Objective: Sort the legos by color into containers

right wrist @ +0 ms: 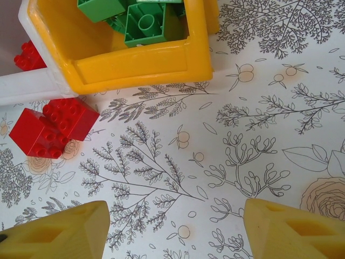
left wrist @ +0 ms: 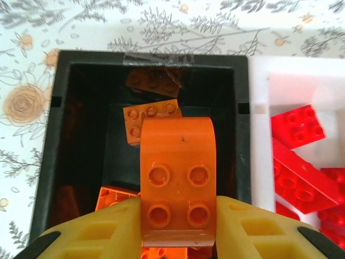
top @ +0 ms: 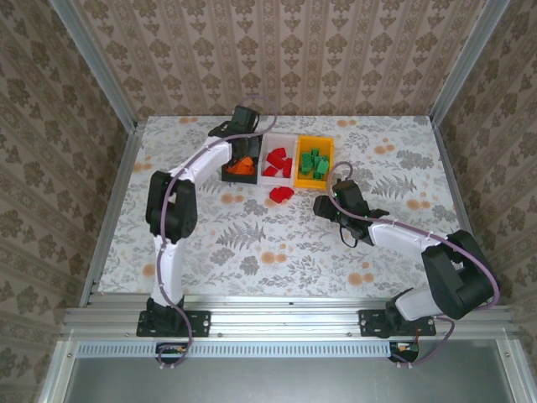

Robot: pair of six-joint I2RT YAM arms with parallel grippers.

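Left end effector (left wrist: 178, 218) grasping a curved orange brick (left wrist: 178, 156) by its sides, above the black bin (left wrist: 81, 59), which holds other orange bricks (left wrist: 151, 116). Right end effector (right wrist: 175, 226) released, fingers wide apart over the desk (right wrist: 269, 108). Two red bricks (right wrist: 51, 127) lie on the desk just beside the white bin (right wrist: 27, 89) and the yellow bin (right wrist: 135, 65) of green bricks (right wrist: 144, 21).

— What's in your left gripper (left wrist: 178, 224)?
— An orange curved brick (left wrist: 178, 162), apparently pinched between my yellow fingers (left wrist: 102, 229), over the black bin (left wrist: 81, 135) holding orange bricks (left wrist: 151, 116). Red bricks (left wrist: 299, 127) lie in the white bin (left wrist: 260, 108) beside.
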